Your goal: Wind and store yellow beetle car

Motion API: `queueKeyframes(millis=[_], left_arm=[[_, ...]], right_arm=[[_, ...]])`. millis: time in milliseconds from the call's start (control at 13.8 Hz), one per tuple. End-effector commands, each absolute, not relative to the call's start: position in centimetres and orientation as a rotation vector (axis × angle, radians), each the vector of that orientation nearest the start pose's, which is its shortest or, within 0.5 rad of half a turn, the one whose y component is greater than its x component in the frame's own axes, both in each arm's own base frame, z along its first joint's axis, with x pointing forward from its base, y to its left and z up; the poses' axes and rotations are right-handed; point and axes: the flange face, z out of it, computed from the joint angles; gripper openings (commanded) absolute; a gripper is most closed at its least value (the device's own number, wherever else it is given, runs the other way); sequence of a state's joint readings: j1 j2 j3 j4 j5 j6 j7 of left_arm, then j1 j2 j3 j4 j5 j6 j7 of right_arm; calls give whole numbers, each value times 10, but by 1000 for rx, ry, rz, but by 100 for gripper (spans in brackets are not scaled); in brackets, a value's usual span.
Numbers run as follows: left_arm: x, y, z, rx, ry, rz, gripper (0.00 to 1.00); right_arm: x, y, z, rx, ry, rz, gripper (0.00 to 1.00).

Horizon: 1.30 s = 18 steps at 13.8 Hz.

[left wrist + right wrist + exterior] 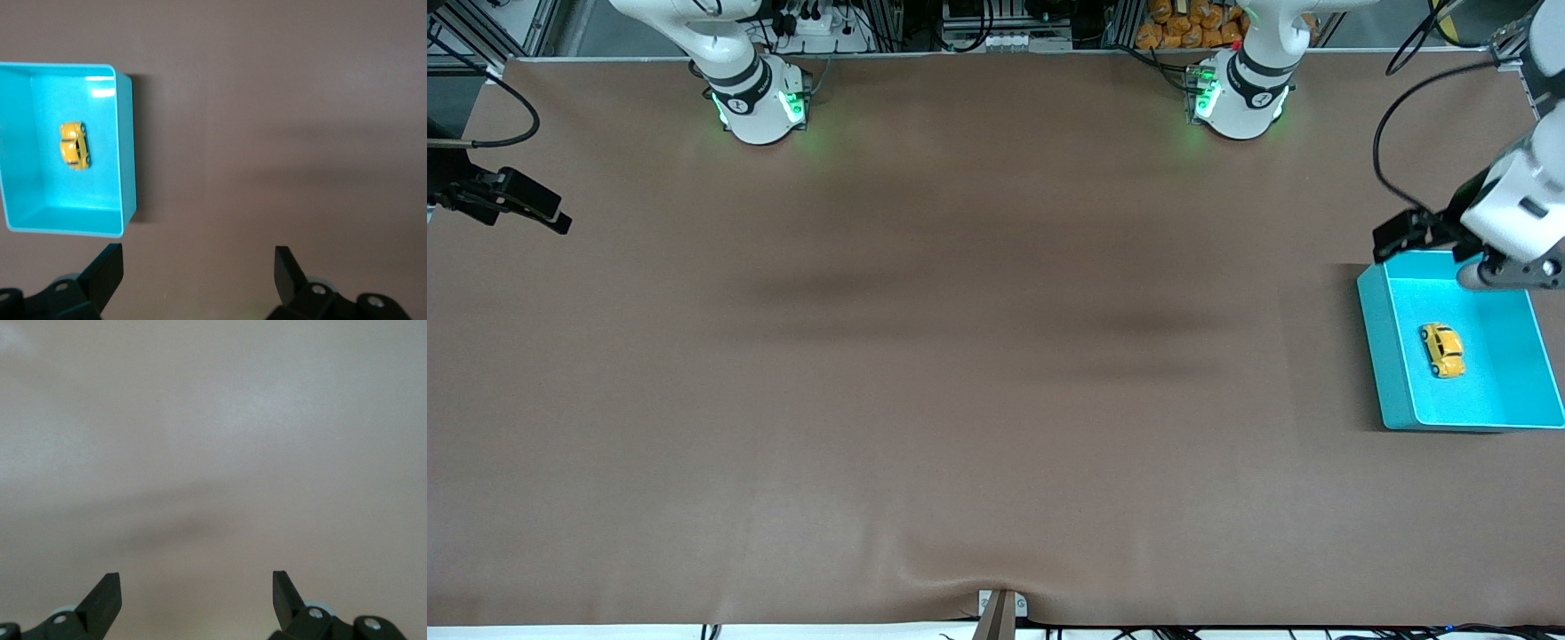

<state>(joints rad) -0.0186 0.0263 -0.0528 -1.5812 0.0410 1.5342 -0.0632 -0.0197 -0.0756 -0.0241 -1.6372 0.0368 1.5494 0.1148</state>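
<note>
- Front view: nearest the camera, at lower centre of the frame, a small metal bracket [1002, 606] sits at the edge of the brown worktop [960, 356]. At the right edge, mid-height, stands a turquoise bin [1383, 347]; the yellow beetle car [1442, 349] lies on its floor, upright on its wheels. The left gripper [1405, 233] hangs over the bin's upper rim, holding nothing. The right gripper [520, 204] waits at the frame's left edge, over bare worktop.
- Left wrist view: the bin [127, 153] fills the upper left, the car [74, 145] inside it, clear of every wall. The left gripper [199, 270] shows at the bottom, fingers wide apart and empty.
- Right wrist view: only bare worktop [213, 453]; the right gripper [197, 595] at the bottom, fingers wide apart and empty.
- Progress, as judged: the car is stored; whether it was wound cannot be told. Nothing visibly remains but withdrawing the arms.
</note>
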Motion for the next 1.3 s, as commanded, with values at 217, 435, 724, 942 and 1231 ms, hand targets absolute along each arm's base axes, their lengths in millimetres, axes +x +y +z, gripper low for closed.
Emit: queueKeyframes(millis=[217, 435, 724, 942, 1231], left_arm=[[516, -33, 654, -3112, 122, 152, 100], [516, -37, 659, -3112, 153, 136, 100], [516, -37, 667, -3147, 146, 112, 100], [516, -37, 666, -3180, 135, 116, 100], [516, -36, 666, -3171, 138, 116, 100]], right_arm=[[525, -24, 645, -3103, 278, -15, 100], [527, -25, 649, -3103, 275, -27, 100], [542, -27, 646, -3102, 275, -32, 100], [547, -28, 643, -3104, 278, -27, 100], [548, -27, 649, -3106, 278, -44, 100]])
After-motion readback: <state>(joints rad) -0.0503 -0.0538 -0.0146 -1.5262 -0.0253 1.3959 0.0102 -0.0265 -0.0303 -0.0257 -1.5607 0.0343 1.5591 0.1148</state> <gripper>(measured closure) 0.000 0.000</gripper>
